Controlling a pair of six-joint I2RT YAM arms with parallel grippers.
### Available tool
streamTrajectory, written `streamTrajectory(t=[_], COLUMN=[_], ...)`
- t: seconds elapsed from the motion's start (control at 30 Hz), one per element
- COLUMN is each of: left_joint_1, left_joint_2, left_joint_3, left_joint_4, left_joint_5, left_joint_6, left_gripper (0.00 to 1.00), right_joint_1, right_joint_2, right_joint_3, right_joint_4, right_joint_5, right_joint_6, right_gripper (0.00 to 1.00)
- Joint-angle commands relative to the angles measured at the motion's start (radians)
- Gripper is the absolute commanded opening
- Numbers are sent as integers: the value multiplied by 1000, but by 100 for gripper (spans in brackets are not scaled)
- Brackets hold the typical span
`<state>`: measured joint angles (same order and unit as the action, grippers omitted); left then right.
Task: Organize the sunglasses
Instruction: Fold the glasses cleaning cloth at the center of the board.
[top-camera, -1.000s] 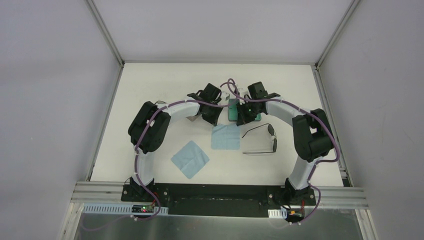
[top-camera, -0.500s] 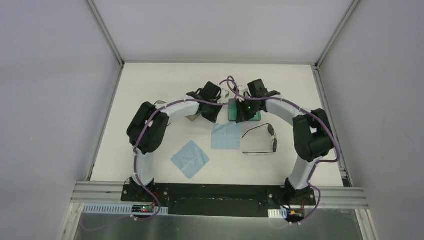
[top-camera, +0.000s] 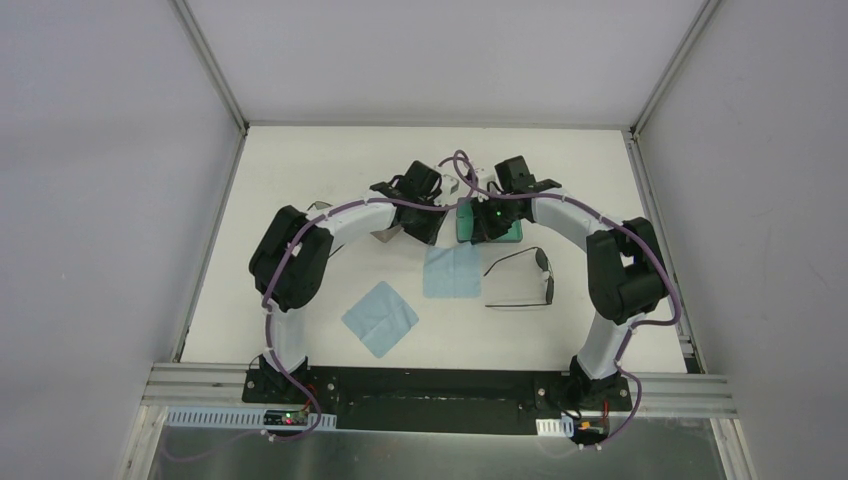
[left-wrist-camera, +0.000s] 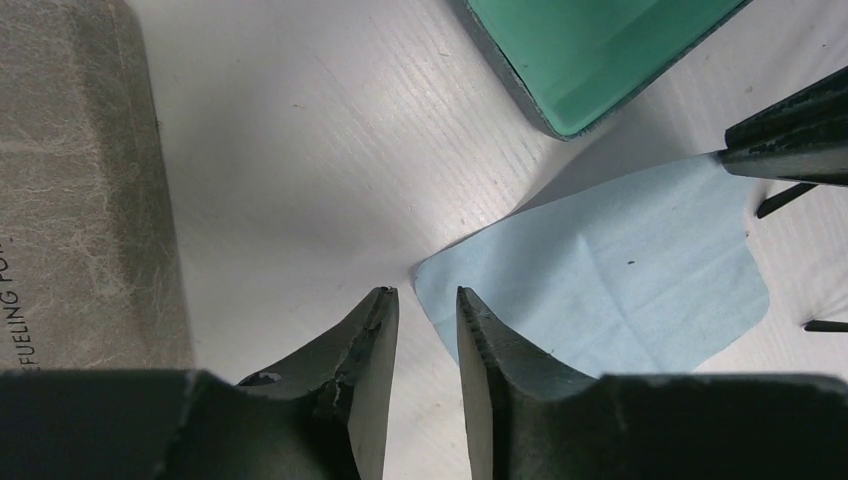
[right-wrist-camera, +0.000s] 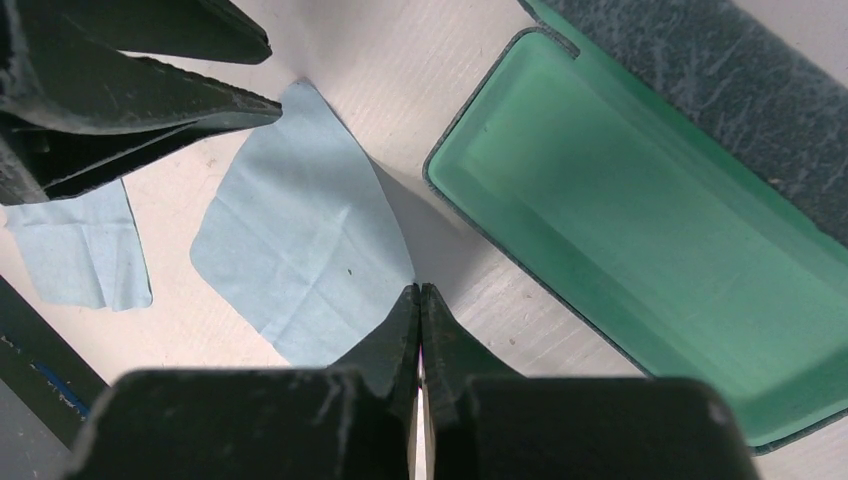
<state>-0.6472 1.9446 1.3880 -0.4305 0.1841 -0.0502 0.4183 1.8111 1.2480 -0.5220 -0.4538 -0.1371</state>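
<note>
One pair of black wire-framed sunglasses (top-camera: 544, 263) lies unfolded on the table, right of centre; an arm tip of the sunglasses (left-wrist-camera: 782, 200) shows in the left wrist view. An open case with a green lining (top-camera: 505, 232) (right-wrist-camera: 640, 230) sits just beyond them. My left gripper (top-camera: 431, 236) (left-wrist-camera: 425, 292) hovers with its jaws slightly open and nothing between them, at the corner of a light blue cloth (left-wrist-camera: 620, 270). My right gripper (top-camera: 481, 235) (right-wrist-camera: 420, 290) is shut on the same cloth's (right-wrist-camera: 300, 250) other far corner, beside the green case.
A beige case (left-wrist-camera: 80, 200) (top-camera: 383, 236) lies closed left of my left gripper, partly under the arm. A second light blue cloth (top-camera: 380, 318) (right-wrist-camera: 80, 245) lies nearer the bases. The two grippers stand close together over the first cloth (top-camera: 450, 275).
My left gripper's jaws have parted a little; they were shut before. Both wrists have edged slightly toward the far side. The sunglasses, cloths and cases lie as before.
</note>
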Motion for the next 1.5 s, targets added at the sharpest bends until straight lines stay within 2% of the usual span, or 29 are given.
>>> streamTrajectory(t=[0.0,0.43,0.87,1.23,1.47], left_joint_1=[-2,-2,-3,-3,-3], left_joint_2=[16,71,83,96,103], left_joint_3=[14,7,15,28,36], left_joint_4=[10,9,14,14,12], left_joint_5=[-9,18,88,93,88], left_joint_6=[20,15,7,12,19], left_gripper=[31,32,22,15,5], right_joint_1=[2,1,2,2,2], right_joint_2=[-2,1,2,5,3], right_joint_3=[31,22,17,15,9], right_joint_4=[8,14,17,17,20], right_joint_5=[-22,-21,-19,-17,-16], right_joint_6=[-13,-10,-9,-9,-7], right_gripper=[0,0,0,0,0])
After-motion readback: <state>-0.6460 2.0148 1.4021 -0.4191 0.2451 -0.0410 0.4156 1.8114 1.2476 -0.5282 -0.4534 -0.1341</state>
